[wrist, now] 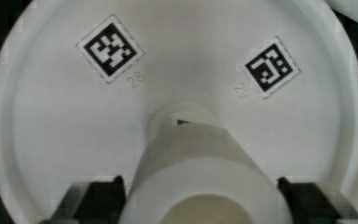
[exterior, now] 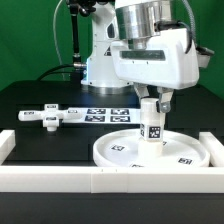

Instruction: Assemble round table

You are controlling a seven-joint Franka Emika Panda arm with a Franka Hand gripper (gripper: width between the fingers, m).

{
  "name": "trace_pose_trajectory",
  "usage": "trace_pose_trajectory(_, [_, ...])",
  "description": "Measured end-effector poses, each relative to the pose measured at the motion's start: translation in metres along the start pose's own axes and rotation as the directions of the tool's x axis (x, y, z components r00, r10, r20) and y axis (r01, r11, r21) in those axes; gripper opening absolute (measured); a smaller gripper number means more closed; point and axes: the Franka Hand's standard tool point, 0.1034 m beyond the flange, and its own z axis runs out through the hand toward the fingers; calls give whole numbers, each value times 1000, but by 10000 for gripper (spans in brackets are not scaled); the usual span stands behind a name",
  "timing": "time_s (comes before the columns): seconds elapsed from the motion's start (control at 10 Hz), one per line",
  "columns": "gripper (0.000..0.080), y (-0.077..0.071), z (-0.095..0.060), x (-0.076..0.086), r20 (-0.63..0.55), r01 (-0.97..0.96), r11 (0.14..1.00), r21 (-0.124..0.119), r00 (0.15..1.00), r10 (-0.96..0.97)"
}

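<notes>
Closest to the exterior camera runs the long white border rail [exterior: 100,180], lying along the front edge of the black desk [exterior: 40,97] with a short return at each end. Just behind it sits the large round rimmed disc [exterior: 120,152], flat on the desk, its hollow side up, with small black-and-white tags on its face.

Over the disc hangs the white arm [exterior: 150,60], pointing straight down. Its jaws are clamped on the short cylindrical post [exterior: 153,128], one finger on either side of the upper part. The post stands upright with a tag on its side, and its lower end meets the disc at about the middle. From the exterior view I cannot tell whether it is seated there or only resting on the surface.

The wrist view looks down along the post [wrist: 194,170] onto the disc [wrist: 51,120]. A dark finger [wrist: 98,192] presses each flank of the post, and two tags [wrist: 110,50] lie on the disc beyond its far end.

Toward the exterior view's left, well apart from the disc, lies the flat cross-shaped base piece [exterior: 52,115], tagged and untouched. Between it and the arm lies the marker board [exterior: 105,113], flat on the desk, behind the disc.
</notes>
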Motion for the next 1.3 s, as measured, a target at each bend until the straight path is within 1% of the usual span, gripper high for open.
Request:
trace_pose_trajectory(0.1, [407, 0, 0, 0, 8, -91, 996, 9, 996, 90])
trace_pose_trajectory(0.2, [407, 1, 1, 2, 24, -224, 974, 24, 974, 224])
trace_pose_trajectory(0.3, [407, 1, 1, 4, 48, -394, 918, 46, 919, 392])
trace_pose_trajectory(0.4, [407, 1, 1, 3, 66, -502, 864, 44, 864, 499])
trace_pose_trajectory(0.6, [407, 1, 1, 1, 88, -693, 721, 31, 720, 688])
trace_pose_trajectory(0.8, [407, 0, 1, 3, 125, -847, 530, 38, 531, 838])
trace_pose_trajectory(0.9, [407, 0, 0, 5, 136, -885, 465, 31, 464, 875])
trace_pose_trajectory(1.0, [443, 0, 0, 5, 136, -886, 462, 30, 461, 877])
trace_pose_trajectory(1.1, [443, 0, 1, 4, 135, -872, 488, 33, 487, 863])
trace_pose_trajectory(1.2, [596, 0, 1, 4, 134, -856, 516, 37, 516, 846])
trace_pose_trajectory(1.3, [596, 1, 1, 3, 134, -854, 519, 33, 519, 845])
